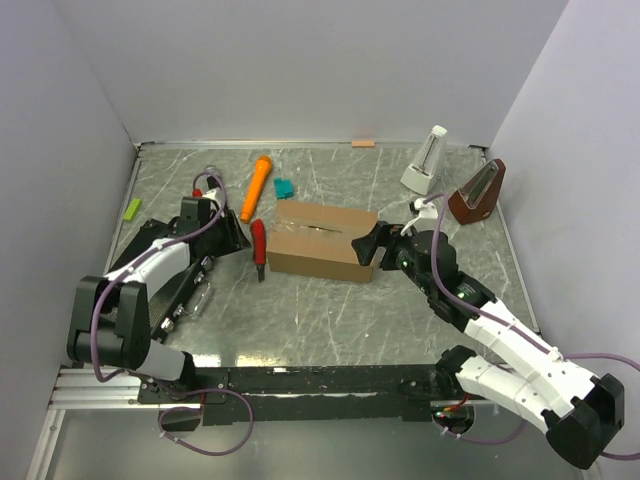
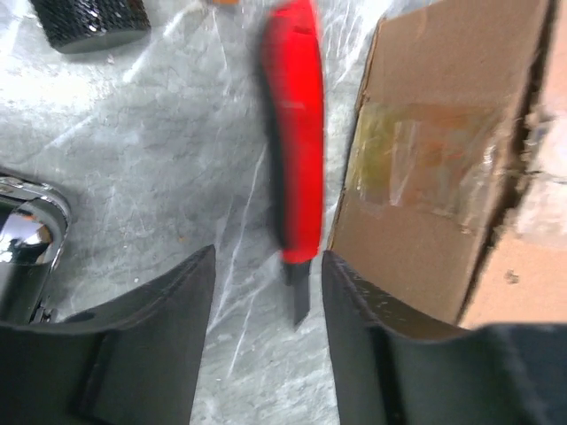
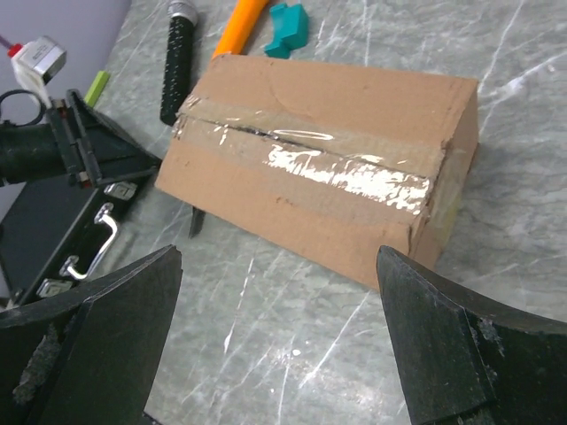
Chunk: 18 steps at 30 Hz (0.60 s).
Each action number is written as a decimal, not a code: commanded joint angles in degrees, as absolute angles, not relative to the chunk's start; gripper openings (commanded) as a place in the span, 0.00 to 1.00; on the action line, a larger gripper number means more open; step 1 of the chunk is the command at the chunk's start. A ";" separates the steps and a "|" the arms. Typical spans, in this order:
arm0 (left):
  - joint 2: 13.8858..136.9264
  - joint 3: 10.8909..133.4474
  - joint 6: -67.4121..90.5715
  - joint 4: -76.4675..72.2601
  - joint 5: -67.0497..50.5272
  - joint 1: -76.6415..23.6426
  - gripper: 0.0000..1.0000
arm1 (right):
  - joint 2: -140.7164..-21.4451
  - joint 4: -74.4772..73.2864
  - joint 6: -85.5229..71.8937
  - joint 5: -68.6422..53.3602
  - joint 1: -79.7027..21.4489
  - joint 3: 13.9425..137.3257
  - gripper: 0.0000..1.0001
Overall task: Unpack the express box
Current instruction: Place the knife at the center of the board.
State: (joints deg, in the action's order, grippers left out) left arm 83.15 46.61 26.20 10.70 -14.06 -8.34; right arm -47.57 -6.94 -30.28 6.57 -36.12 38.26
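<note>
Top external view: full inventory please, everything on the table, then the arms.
express box: 1, brown cardboard, table centre, flaps down, taped
knife: 1, red, on the table at box's left end
cylinder: 1, orange, behind the knife
block: 1, teal, right of the cylinder
chip: 1, green, far left
case: 1, black, under the left arm
white stand: 1, back right
brown stand: 1, back right
tab: 1, peach, back edge
left tool: open, by the knife
right tool: open, at box's right end
</note>
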 commanded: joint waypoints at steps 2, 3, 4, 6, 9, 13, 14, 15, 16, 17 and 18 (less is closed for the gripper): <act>71.14 44.04 30.22 4.76 -10.74 -8.61 0.61 | -51.40 -4.75 -27.16 14.04 -35.51 41.92 0.97; 67.80 41.95 31.80 2.48 -9.85 -8.87 0.61 | -52.98 -3.88 -26.72 15.45 -34.99 42.36 0.96; 64.11 40.01 33.47 0.55 -9.58 -9.40 0.62 | -54.56 -2.65 -26.20 16.16 -34.11 42.89 0.96; 58.39 36.84 36.20 -4.46 -9.32 -11.33 0.61 | -58.69 -0.71 -25.93 17.31 -32.27 44.46 0.94; 55.99 35.33 39.02 -4.67 -8.27 -16.24 0.54 | -65.63 2.01 -25.40 19.24 -30.24 48.33 0.89; 56.25 33.15 42.70 -2.81 -1.33 -25.73 0.39 | -75.30 7.38 -23.56 20.48 -28.31 52.98 0.78; 56.25 32.26 44.11 -3.07 -0.19 -27.93 0.36 | -77.50 7.03 -23.21 20.39 -28.04 54.83 0.76; 56.34 31.47 45.08 -3.25 -0.18 -29.78 0.33 | -80.22 6.77 -22.59 20.65 -27.95 56.93 0.75; 56.69 30.94 46.04 -3.25 2.00 -31.36 0.31 | -82.85 6.68 -21.72 20.83 -27.86 58.61 0.74; 57.73 30.59 46.66 -3.16 2.63 -32.68 0.29 | -85.06 6.07 -21.01 20.92 -27.77 60.54 0.73; 58.61 30.59 46.93 -2.82 3.07 -34.26 0.27 | -87.25 5.28 -20.57 21.53 -27.77 62.38 0.73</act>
